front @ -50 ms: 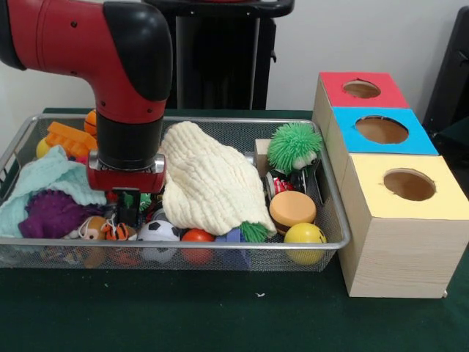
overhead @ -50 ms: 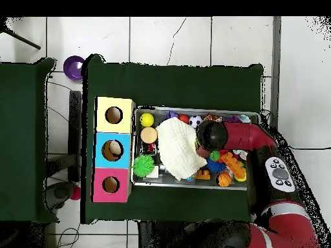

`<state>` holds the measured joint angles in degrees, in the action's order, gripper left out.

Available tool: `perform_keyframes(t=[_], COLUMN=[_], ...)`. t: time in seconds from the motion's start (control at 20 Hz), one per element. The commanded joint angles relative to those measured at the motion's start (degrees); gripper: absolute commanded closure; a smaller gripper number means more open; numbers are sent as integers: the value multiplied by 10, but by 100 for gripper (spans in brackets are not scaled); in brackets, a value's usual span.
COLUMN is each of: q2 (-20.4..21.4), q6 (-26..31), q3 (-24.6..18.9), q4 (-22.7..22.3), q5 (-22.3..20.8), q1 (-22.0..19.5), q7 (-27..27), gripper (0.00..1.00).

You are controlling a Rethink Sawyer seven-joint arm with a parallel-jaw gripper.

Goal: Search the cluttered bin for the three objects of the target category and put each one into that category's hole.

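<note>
Gripper (front @ -50 ms: 129, 210) down in the wire bin (front @ -50 ms: 333, 213), left of the cream cloth (front @ -50 ms: 207, 183).
It's closed; can't tell if it's pinching anything. Toys near it: soccer ball (front @ -50 ms: 158, 230), purple fuzzy ball (front @ -50 ms: 51, 214). Red, blue, yellow hole boxes (front @ -50 ms: 403, 209) touching bin's side. No readable writing.

My table (front @ -50 ms: 220, 315) wears a dark green cloth, and a second green-covered table (overhead @ -50 ms: 22, 139) stands just beside it across a narrow gap. Under both lies a floor of large pale tiles (overhead @ -50 ms: 194, 39) with dark joints. On the tiles beside the gap sits a purple bowl (overhead @ -50 ms: 74, 66), and thin cables (overhead @ -50 ms: 61, 119) trail along the gap. Behind my table a plain white wall (front @ -50 ms: 352, 33) rises, evenly lit.
</note>
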<state>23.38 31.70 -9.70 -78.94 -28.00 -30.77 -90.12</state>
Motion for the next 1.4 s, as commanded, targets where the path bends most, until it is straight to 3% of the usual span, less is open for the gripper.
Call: perform_keyframes(t=[0.05, 0.5, 0.8, 0.85, 1.4], q2=[74, 144, 144, 143, 104], q6=[48, 158, 141, 136, 89], q3=[-63, -72, -73, -72, -64], q4=[-69, -77, -82, -82, -76], q5=[24, 73, 61, 58, 31], q1=[-16, -15, -16, -15, -11], q7=[44, 55, 59, 57, 32], gripper=[100, 100, 100, 0, 0])
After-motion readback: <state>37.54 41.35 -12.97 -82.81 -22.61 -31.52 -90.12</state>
